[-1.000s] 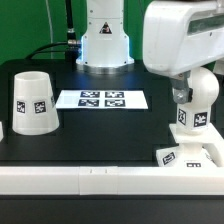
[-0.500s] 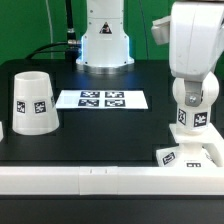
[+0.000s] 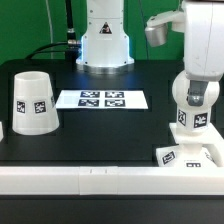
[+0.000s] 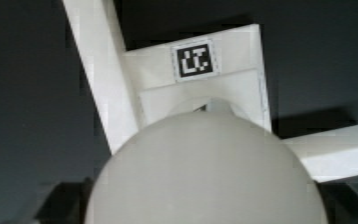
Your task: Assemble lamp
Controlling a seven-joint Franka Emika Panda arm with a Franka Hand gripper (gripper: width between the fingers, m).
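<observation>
The bulb stands upright at the exterior view's right, on the base. The shade stands at the left (fingers hidden, but still open).

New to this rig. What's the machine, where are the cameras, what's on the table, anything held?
The machine is a white robot arm with two-finger jaws, building a lamp. One picture comes from a camera off the arm, the other from a camera on its wrist. On the black table are a white tapered cup-like shade at the exterior view's left, a flat white marker board, only a rig aid, and a white flat square stepped base at that view's right. The white round bulb sits right under the arm and fills the wrist view; the jaws are hidden, but still open, so it is not gripped yet.
</observation>
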